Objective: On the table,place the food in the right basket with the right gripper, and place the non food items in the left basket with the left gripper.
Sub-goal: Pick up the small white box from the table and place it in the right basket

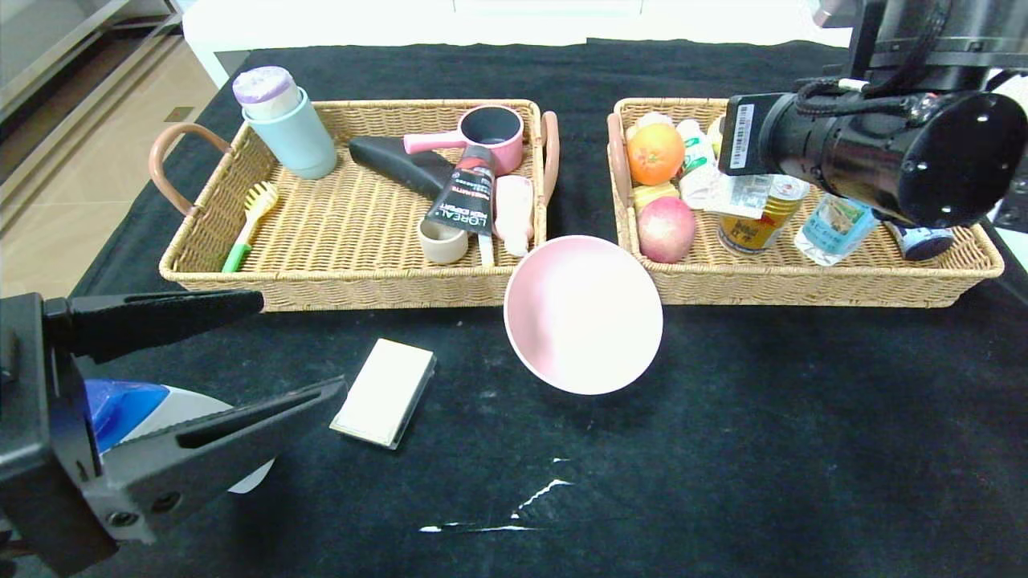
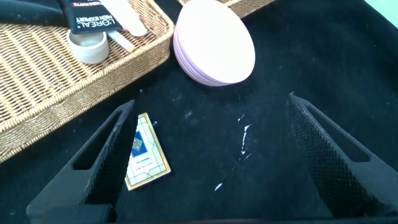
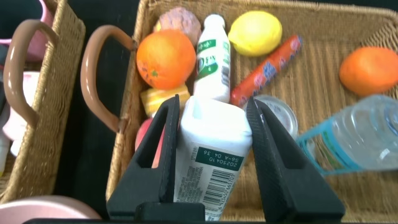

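My right gripper (image 3: 211,106) is shut on the small white packet (image 3: 211,149) with the green label and barcode, holding it over the right basket (image 3: 323,81). In that basket (image 1: 811,285) lie the red-pink fruit (image 1: 666,229) and the gold can (image 1: 759,217). My left gripper (image 1: 301,345) is open and empty at the table's near left, over the white shampoo bottle with the blue cap (image 1: 128,405). The cream box (image 1: 385,391) lies just beside its fingertips. The pink bowl (image 1: 584,313) stands on the black cloth between the baskets, in front of them. The left basket (image 1: 337,277) is at the back left.
The right basket also holds oranges (image 1: 655,152), a lemon (image 3: 255,32), a small white bottle (image 3: 212,59), a sausage stick (image 3: 267,70) and a water bottle (image 1: 835,229). The left basket holds a blue-green cup (image 1: 291,132), a pink pot (image 1: 490,132), a black tube (image 1: 464,193) and a brush (image 1: 250,217).
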`<state>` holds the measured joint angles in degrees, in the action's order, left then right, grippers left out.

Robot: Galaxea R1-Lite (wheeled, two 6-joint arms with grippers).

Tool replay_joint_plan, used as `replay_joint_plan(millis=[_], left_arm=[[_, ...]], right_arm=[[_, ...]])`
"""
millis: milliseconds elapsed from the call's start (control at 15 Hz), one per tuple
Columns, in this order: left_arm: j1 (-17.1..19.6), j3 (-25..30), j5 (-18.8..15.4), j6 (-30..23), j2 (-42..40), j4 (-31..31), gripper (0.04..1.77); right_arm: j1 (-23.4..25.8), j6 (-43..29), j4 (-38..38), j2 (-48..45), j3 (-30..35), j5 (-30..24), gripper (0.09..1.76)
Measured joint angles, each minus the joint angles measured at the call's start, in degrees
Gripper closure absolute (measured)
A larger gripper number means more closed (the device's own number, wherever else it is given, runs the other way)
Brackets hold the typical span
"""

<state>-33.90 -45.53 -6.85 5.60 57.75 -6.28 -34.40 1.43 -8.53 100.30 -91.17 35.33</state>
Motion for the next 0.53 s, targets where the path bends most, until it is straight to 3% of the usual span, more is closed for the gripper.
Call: replay_joint_plan(millis=[267, 533], left_arm=[[-0.02, 0.00, 0.02, -0.01, 0.00, 0.16, 0.09], [-0.35, 0.15, 0.02, 0.00, 0.00, -0.02, 0.09]], right_arm=[[0.10, 1.82, -2.90, 1.54, 1.05, -0.09, 1.05], [-0.24, 1.60, -3.01, 1.82, 1.40, -0.09, 0.73]])
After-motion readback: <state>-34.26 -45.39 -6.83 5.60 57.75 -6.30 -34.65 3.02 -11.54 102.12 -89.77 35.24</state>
